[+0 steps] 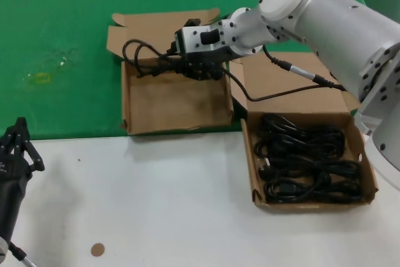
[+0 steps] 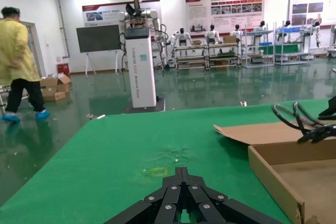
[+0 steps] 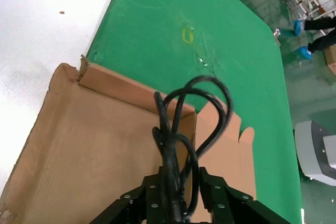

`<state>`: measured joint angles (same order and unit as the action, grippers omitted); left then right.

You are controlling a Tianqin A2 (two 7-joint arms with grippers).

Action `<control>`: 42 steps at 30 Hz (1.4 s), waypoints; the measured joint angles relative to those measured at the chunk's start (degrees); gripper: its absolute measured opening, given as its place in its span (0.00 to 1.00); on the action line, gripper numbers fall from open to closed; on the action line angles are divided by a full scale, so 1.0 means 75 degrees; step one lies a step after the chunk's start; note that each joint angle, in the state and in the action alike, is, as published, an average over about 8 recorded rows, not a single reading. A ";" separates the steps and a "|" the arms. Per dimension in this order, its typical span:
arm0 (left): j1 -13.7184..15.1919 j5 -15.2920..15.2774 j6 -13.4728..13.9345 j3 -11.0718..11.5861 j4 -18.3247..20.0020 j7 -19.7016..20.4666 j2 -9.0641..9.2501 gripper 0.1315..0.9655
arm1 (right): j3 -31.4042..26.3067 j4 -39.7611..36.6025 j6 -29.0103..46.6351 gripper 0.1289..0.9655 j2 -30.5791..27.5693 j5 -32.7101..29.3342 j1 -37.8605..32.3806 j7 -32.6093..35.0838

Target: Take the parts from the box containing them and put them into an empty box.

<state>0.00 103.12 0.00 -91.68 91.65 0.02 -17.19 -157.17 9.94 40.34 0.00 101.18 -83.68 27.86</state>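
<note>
My right gripper (image 1: 195, 69) is opening around a coiled black power cord (image 1: 145, 57) over the far part of the empty cardboard box (image 1: 178, 104) on the green mat. In the right wrist view the cord (image 3: 178, 129) loops out from between the fingers (image 3: 212, 190) above the box floor (image 3: 94, 150). The box with parts (image 1: 369, 173) sits at the right on the white table, with several coiled black cords (image 1: 306, 167) inside. My left gripper (image 1: 17, 139) is shut and parked at the left edge; it shows in the left wrist view (image 2: 182, 174).
The empty box's lid (image 1: 156, 29) lies open at the back. The full box's lid (image 1: 294, 85) stands open behind it. A small brown disc (image 1: 97, 249) lies on the white table near the front. The green mat (image 1: 56, 48) covers the far half.
</note>
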 joint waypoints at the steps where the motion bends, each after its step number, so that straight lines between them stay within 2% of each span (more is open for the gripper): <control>1: 0.0000 0.0000 0.0000 0.0000 0.0000 0.0000 0.0000 0.01 | -0.0017 0.0011 -0.0009 0.16 0.0000 0.0015 0.0000 -0.0003; 6: 0.0000 0.0000 0.0000 0.0000 0.0000 0.0000 0.0000 0.01 | -0.0057 0.0037 -0.0030 0.22 0.0000 0.0075 -0.0008 0.0022; 10: 0.0000 0.0000 0.0000 0.0000 0.0000 0.0000 0.0000 0.01 | -0.0065 0.0039 0.0009 0.22 0.0000 0.0135 -0.0035 0.0083; 19: 0.0000 0.0000 0.0000 0.0000 0.0000 0.0000 0.0000 0.01 | 0.0031 0.0009 0.0237 0.39 0.0000 0.0195 -0.0211 0.0212; 27: 0.0000 0.0000 0.0000 0.0000 0.0000 0.0000 0.0000 0.01 | 0.0386 -0.0062 0.0464 0.65 0.0000 -0.0003 -0.0322 0.0373; 28: 0.0000 0.0000 0.0000 0.0000 0.0000 0.0000 0.0000 0.01 | 0.0407 -0.0066 0.0474 0.65 0.0000 -0.0017 -0.0323 0.0383; 36: 0.0000 0.0000 0.0000 0.0000 0.0000 0.0000 0.0000 0.04 | 0.0625 0.0183 0.0350 0.85 -0.0054 -0.0027 -0.0056 0.0303; 42: 0.0000 0.0000 0.0000 0.0000 0.0000 0.0000 0.0000 0.05 | 0.1140 0.0864 -0.0015 0.88 -0.0196 -0.0009 0.0653 0.0045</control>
<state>0.00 103.12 0.00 -91.68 91.65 0.02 -17.19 -148.62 16.42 40.23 -1.47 101.11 -78.78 28.19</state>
